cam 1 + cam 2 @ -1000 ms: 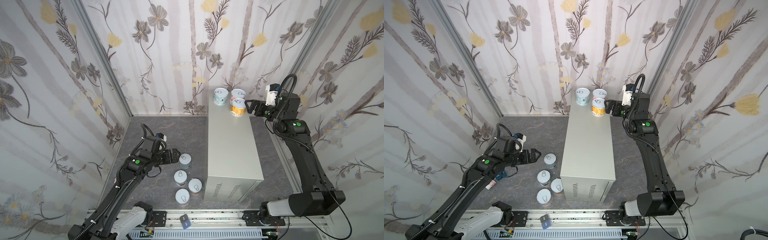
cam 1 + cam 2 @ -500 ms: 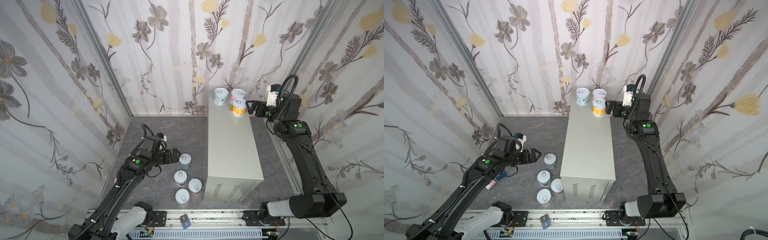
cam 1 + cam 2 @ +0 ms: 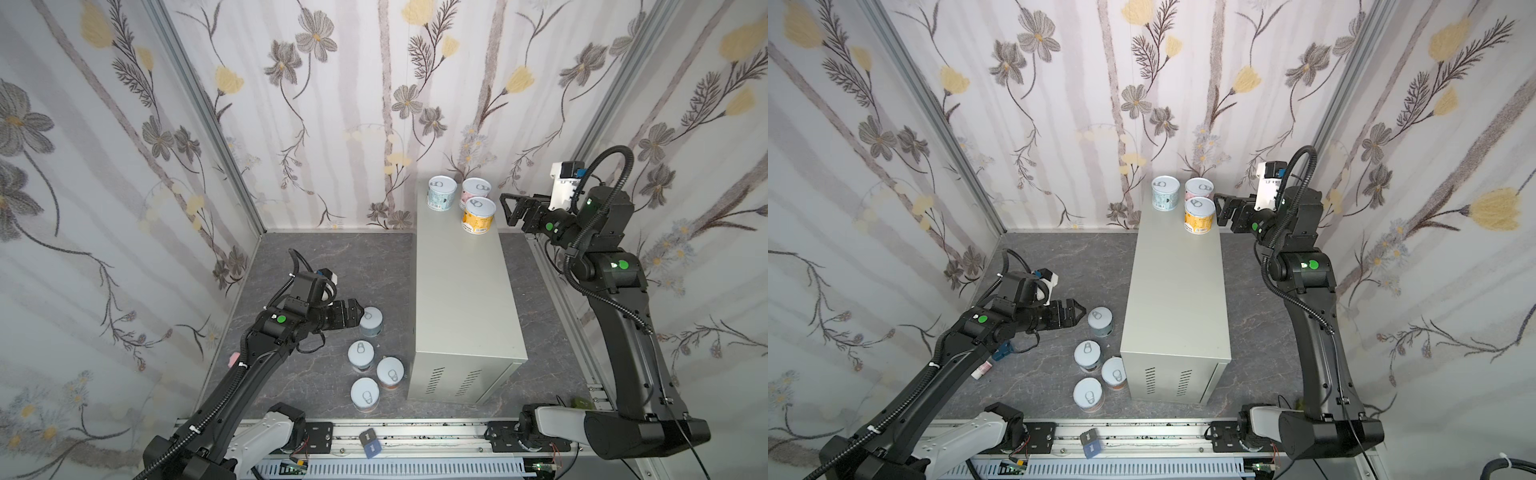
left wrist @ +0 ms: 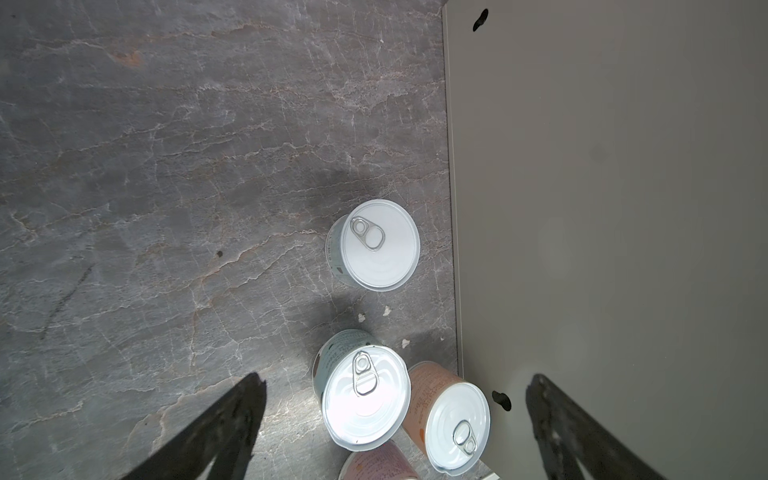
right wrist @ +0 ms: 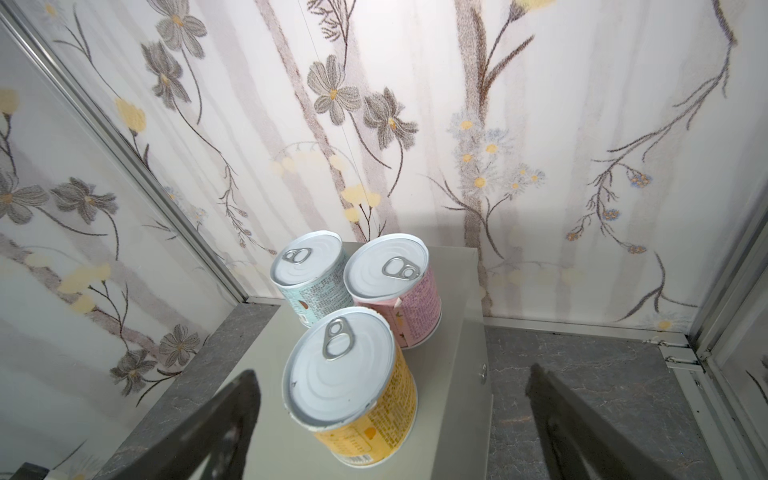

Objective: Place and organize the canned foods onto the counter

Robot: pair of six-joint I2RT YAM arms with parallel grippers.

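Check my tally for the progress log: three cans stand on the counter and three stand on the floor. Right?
The floor count is wrong: four cans stand on the floor, not three, as both top views show. The three cans on the counter are right.

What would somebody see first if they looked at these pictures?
Probably the tall light-grey metal box in the middle, with three pastel-labelled tin cans clustered at its far end. Next, four more silver-lidded cans standing on the dark marbled floor beside it, with the open left end effector near the farthest one.
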